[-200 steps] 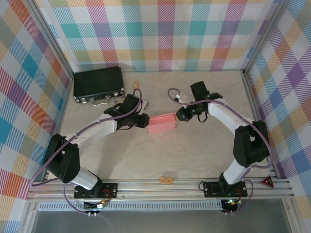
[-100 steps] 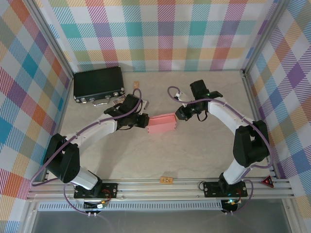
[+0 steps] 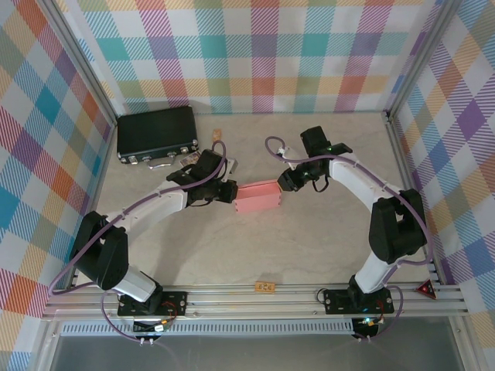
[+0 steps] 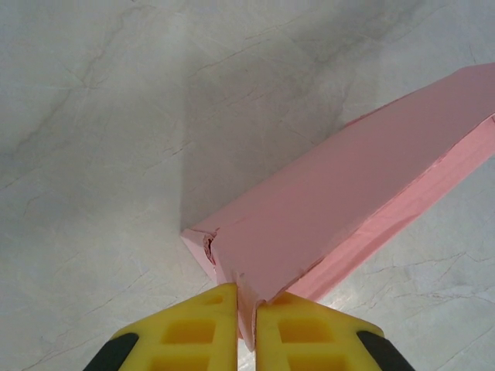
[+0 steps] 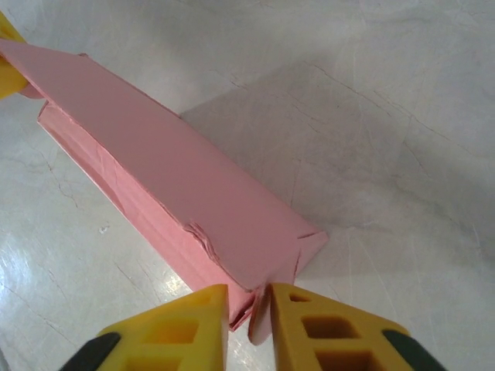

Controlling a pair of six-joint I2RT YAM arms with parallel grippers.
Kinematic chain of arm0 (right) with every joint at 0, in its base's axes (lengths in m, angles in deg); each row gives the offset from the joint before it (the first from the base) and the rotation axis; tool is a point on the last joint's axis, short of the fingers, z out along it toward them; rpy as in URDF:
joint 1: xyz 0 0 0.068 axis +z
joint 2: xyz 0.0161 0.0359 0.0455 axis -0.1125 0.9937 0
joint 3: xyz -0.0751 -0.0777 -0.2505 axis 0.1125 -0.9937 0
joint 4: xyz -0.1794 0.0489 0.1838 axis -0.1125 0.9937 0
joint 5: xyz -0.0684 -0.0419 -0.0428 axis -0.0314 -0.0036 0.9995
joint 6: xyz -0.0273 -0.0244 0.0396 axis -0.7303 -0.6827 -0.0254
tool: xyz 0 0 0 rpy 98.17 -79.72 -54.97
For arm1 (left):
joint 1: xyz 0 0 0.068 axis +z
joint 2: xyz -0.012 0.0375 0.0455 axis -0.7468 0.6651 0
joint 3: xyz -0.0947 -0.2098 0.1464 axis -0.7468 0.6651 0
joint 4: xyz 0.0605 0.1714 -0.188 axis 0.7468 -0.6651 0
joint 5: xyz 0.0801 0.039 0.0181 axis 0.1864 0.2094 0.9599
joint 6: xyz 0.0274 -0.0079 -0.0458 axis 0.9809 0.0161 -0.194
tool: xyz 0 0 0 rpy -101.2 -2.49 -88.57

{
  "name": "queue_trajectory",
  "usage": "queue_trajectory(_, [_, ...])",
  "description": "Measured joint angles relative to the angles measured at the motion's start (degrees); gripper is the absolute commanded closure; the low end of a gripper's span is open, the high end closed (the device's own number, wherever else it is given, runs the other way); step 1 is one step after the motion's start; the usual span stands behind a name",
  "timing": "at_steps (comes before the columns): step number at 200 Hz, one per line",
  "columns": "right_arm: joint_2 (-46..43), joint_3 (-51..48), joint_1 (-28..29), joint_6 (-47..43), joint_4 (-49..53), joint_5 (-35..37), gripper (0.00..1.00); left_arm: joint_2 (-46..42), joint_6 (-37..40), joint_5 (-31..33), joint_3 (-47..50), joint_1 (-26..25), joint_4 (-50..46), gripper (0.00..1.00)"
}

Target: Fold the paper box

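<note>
The paper box (image 3: 257, 198) is a salmon-pink folded card box lying on the table between both arms. My left gripper (image 3: 231, 193) is at its left end. In the left wrist view that gripper (image 4: 247, 325) is shut on the thin end flap of the box (image 4: 340, 209), the yellow fingers (image 4: 193, 332) pinching the card. My right gripper (image 3: 283, 184) is at the box's right end. In the right wrist view its jaws (image 5: 247, 321) stand slightly apart, with an end flap of the box (image 5: 170, 193) loose between them, lying against the right finger (image 5: 317, 328).
A black case with metal latches (image 3: 157, 133) lies at the back left. A small tan piece (image 3: 218, 134) sits beside it. A small orange block (image 3: 265, 287) rests near the front rail. Checked walls and metal rails close the table in.
The right gripper's jaws have parted a little around the box's right end flap. The left gripper has closed on the left end flap. Neither the box nor the arms have visibly shifted.
</note>
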Motion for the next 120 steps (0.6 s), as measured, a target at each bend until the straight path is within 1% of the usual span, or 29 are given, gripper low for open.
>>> queue_trajectory(16, [0.00, 0.00, 0.04, 0.00, 0.00, 0.59, 0.75, 0.00, 0.00, -0.02, 0.00, 0.00, 0.02, 0.87])
queue_trajectory(61, [-0.04, -1.18, 0.04, 0.00, -0.09, 2.05, 0.74, 0.02, 0.00, -0.04, 0.00, 0.00, -0.04, 0.82])
queue_trajectory(105, [-0.07, -1.81, 0.04, 0.04, -0.07, 2.91, 0.75, 0.02, 0.00, -0.02, 0.00, 0.00, -0.04, 0.81])
queue_trajectory(114, [-0.07, -1.84, 0.04, 0.04, -0.07, 2.93, 0.75, 0.02, 0.00, 0.00, 0.00, 0.00, -0.07, 0.79])
queue_trajectory(120, [-0.07, -1.84, 0.04, 0.07, -0.07, 2.97, 0.75, 0.02, 0.00, 0.00, 0.00, 0.00, -0.07, 0.76])
